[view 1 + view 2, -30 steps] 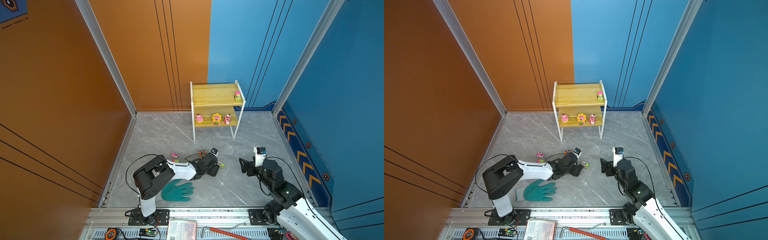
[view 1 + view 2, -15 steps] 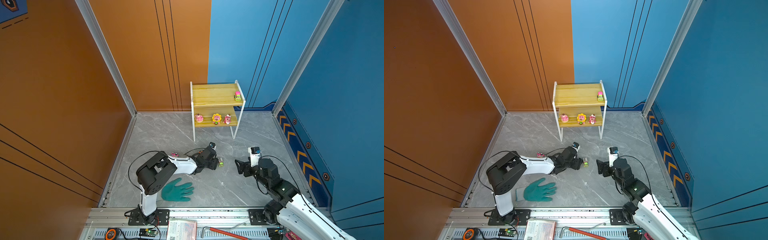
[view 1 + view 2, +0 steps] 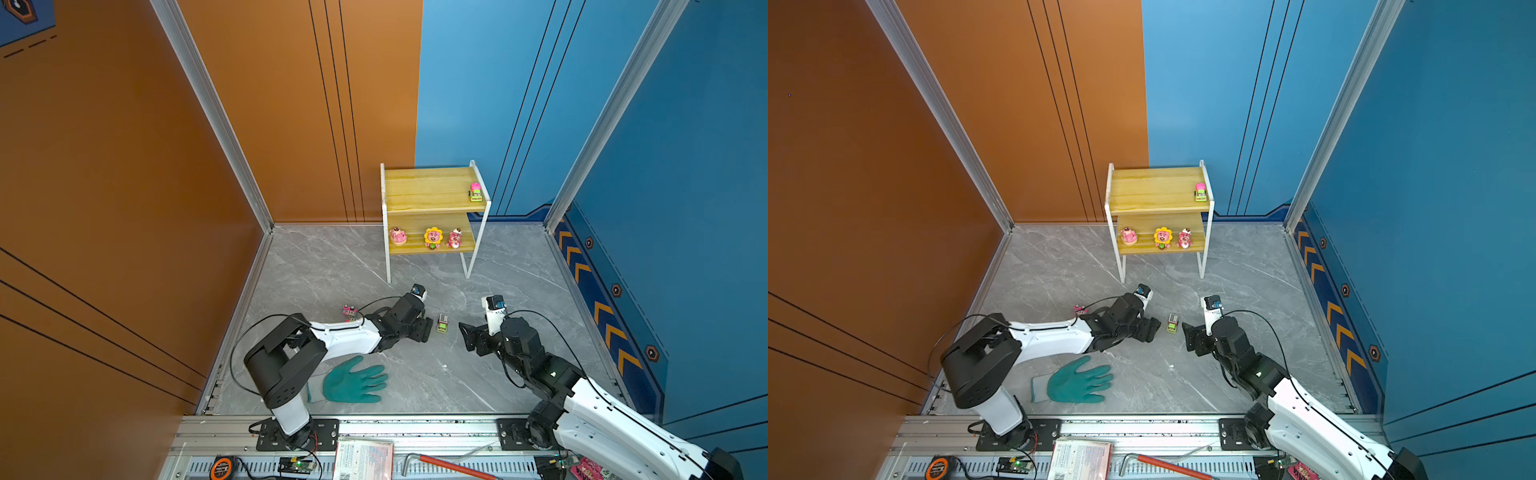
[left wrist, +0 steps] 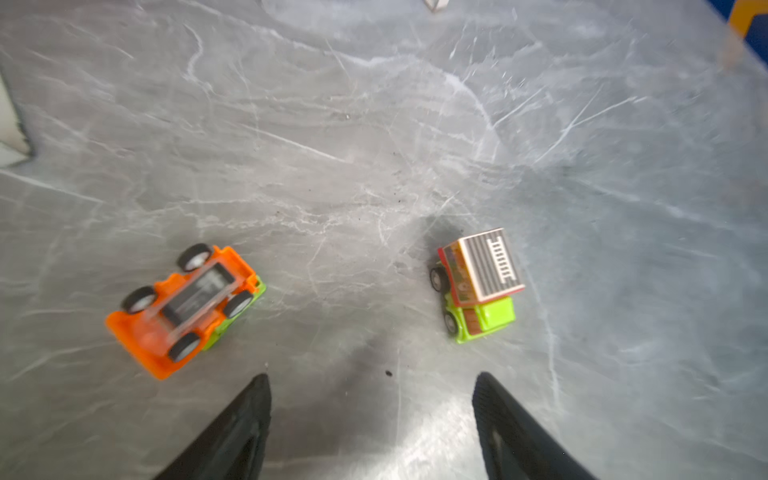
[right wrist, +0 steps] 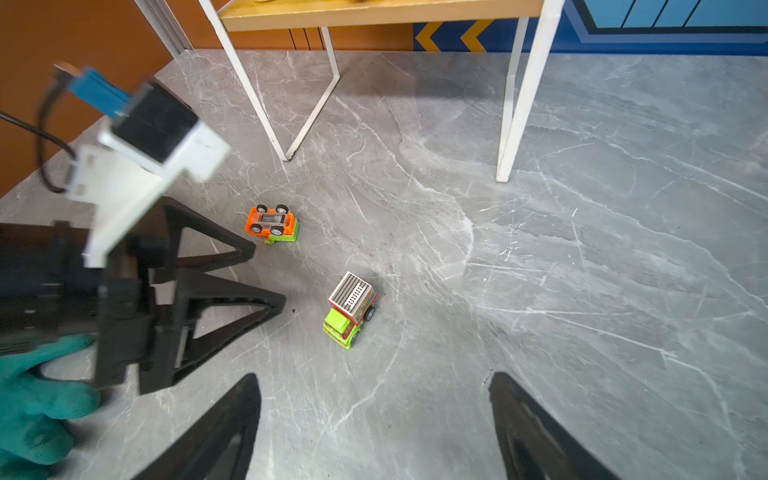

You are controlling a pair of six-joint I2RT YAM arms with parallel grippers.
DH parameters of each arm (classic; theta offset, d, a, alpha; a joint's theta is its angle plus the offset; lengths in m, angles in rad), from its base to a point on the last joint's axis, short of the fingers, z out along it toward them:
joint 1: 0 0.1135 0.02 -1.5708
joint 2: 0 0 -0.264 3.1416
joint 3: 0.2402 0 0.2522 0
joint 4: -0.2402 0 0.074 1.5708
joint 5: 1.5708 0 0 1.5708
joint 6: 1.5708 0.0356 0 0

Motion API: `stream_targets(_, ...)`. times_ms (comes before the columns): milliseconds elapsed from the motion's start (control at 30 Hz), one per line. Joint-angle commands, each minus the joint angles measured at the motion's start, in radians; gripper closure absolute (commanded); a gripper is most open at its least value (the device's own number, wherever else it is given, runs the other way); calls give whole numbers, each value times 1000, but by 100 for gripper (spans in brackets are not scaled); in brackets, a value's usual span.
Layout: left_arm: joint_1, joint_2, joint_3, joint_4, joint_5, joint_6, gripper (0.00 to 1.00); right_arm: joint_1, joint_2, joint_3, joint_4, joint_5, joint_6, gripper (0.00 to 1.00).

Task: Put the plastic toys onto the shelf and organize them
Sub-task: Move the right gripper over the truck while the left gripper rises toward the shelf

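Where the green truck (image 3: 442, 323) lies: on its wheels on the grey floor (image 3: 332, 266), in the gap between the two grippers and well short of the shelf (image 3: 432, 195).
Left gripper (image 3: 428, 326): fingers apart, nothing between them, tips low over the floor and just beside the truck.
Right gripper (image 3: 465, 337): fingers spread wide as well, empty, near the truck on its opposite side but a shade farther off.
Truck's long axis: in both top views it runs toward the shelf, grey striped box at the shelf end, green cab at the end nearer the arms' bases.
Left wrist view: the truck stands ahead of one finger (image 4: 511, 432), not in the opening; an orange car (image 4: 183, 309) on its roof (wheels up) lies off toward the other finger.
Right wrist view: the truck sits ahead of the opening, nearly centred, its length pointing mostly away from the fingers with a slight skew.
Deciding relation: the left arm is nearer, yet the right one looks better lined up, so its fingers would likely close across the truck's sides after a short reach and a small twist.
Shelf so far: a pink-roofed car (image 3: 475, 192) on the top board, three bears (image 3: 433, 237) in a row on the lower one.
Floor besides: a pink car (image 3: 350, 310) close by the left arm.
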Motion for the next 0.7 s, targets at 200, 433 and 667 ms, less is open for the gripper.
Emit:
stream_targets(200,-20,-382,29,-369,-20,137,0,203,195,50,78,373,199,13)
stream_targets(433,51,-396,373,-788,107,212,2,313,396,144,38,587,380,14)
stream_targets(667,103,-436,335,-700,187,263,2,337,575,261,-28,620,546,15)
